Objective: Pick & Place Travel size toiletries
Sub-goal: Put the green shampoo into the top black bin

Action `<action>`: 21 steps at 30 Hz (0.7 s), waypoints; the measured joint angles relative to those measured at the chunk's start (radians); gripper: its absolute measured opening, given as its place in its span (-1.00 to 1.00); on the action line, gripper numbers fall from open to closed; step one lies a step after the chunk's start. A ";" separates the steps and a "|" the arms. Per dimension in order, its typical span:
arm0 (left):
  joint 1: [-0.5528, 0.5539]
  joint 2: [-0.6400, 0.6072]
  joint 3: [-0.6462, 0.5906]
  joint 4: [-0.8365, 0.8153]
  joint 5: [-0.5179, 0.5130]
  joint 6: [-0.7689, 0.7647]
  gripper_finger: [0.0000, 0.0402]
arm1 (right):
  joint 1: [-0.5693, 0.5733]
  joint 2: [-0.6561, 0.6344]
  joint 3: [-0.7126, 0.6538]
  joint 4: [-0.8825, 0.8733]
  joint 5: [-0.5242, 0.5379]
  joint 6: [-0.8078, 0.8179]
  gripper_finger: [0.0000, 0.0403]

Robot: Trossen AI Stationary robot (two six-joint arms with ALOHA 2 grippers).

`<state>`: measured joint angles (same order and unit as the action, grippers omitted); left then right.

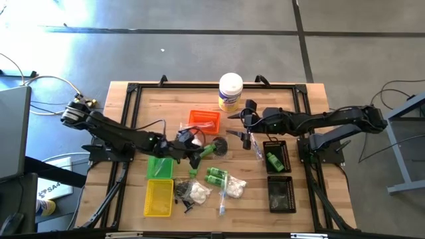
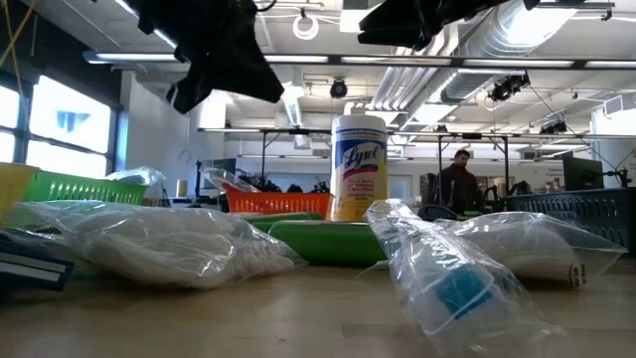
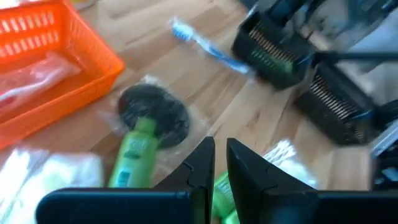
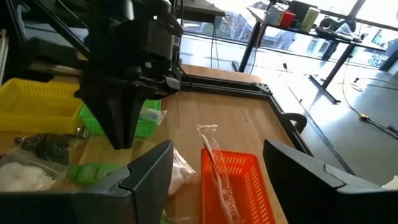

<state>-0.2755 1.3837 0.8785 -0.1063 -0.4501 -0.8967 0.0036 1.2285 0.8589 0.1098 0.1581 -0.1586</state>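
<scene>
Green tube (image 3: pixel 134 155) lies just beside L gripper (image 3: pixel 219 165), its cap end on a black disc (image 3: pixel 154 114), long axis running from gripper toward that disc. L fingers nearly together, holding nothing. R gripper (image 4: pixel 217 163) partly open, empty, above orange tray, w/ a wrapped pink stick (image 4: pixel 214 163) inside. Black tray (image 1: pixel 277 157) holds one green tube. L arm nearer.

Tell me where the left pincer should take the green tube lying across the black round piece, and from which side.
Grip the green tube mid-body, across its narrow width, coming straight down from above. It lies flat, its cap end resting on the black round piece, so the lower body is freer. The left pincer is nearly shut and would probably need opening first.
</scene>
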 joint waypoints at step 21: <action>0.000 0.206 0.204 -0.466 0.185 -0.165 -0.81 | 0.000 0.000 0.000 -0.066 0.000 -0.004 0.21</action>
<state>-0.2752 1.5902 1.0823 -0.5721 -0.2653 -1.0619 0.0036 1.2289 0.8589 0.0433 0.1577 -0.1627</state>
